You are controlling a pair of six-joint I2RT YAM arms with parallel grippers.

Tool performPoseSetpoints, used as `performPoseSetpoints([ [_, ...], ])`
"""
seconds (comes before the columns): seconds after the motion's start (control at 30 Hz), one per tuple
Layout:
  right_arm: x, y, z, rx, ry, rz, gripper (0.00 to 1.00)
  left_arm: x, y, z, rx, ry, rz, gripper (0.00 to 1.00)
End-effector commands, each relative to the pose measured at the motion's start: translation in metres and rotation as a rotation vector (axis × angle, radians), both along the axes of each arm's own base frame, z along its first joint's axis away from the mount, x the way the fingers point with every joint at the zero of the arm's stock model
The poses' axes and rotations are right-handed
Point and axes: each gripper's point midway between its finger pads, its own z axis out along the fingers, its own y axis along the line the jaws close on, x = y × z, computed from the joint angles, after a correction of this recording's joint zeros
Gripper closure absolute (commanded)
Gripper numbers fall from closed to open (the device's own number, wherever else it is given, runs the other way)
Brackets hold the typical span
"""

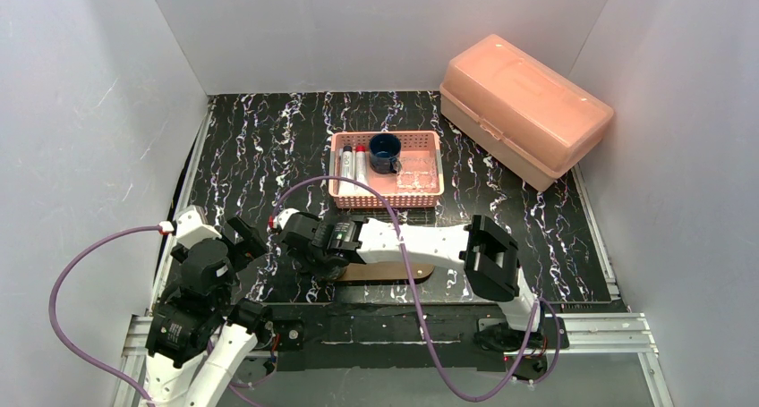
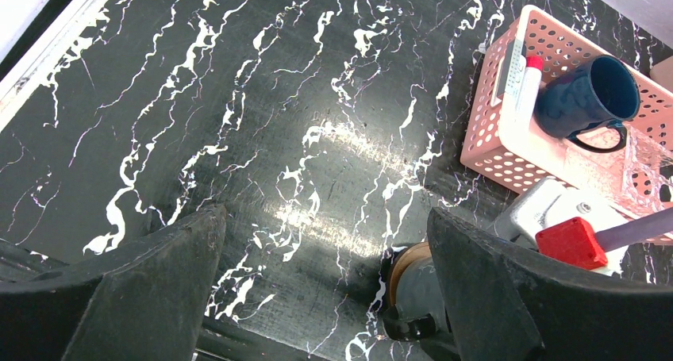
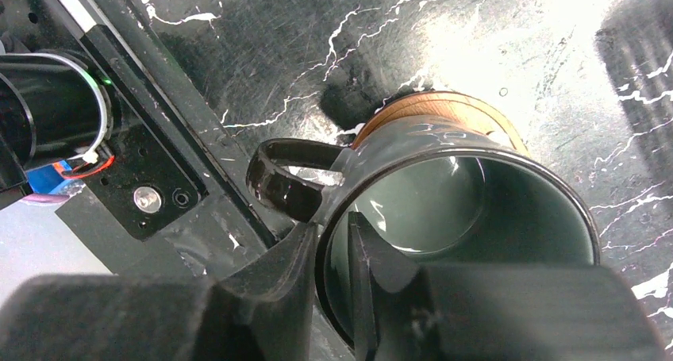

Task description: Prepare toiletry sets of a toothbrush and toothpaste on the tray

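Observation:
My right gripper (image 3: 333, 250) is opening around the rim of the smoky grey-green cup (image 3: 452, 210), one finger inside and one outside, beside its handle. The cup stands on the left end of the brown wooden tray (image 1: 389, 272), whose edge shows under it (image 3: 444, 107). The cup is empty. My left gripper (image 2: 325, 297) is open and empty over the black mat, just left of the cup (image 2: 421, 286). The dark blue mug (image 1: 385, 152), the clear plastic packaging and slim white items (image 1: 352, 164) sit in the pink basket (image 1: 430, 197).
The large salmon lidded box (image 1: 524, 107) stands at the back right. The pink basket (image 2: 508, 151) holds a red-capped white tube (image 2: 528, 83) and the blue mug (image 2: 591, 99). My right arm (image 1: 430, 241) stretches leftward across the near table.

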Motion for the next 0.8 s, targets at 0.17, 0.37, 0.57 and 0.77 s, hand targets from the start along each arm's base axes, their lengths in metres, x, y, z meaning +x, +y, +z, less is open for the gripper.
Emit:
performPoseSetpoints([
  [0.17, -0.005, 0.014, 0.02, 0.064, -0.013, -0.006, 0.63, -0.002, 0.003, 0.004, 0.003, -0.012, 0.015, 0.02],
  [0.37, 0.0, 0.012, 0.037, 0.099, -0.042, -0.031, 0.57, -0.001, 0.003, 0.003, 0.002, -0.01, 0.015, 0.02],
  [0.57, 0.01, 0.003, 0.065, 0.141, -0.105, -0.068, 0.54, -0.001, 0.002, 0.003, 0.001, -0.006, 0.012, 0.02],
  [0.77, 0.019, -0.012, 0.087, 0.164, -0.162, -0.101, 0.52, -0.001, 0.002, 0.002, 0.002, -0.003, 0.011, 0.02],
])
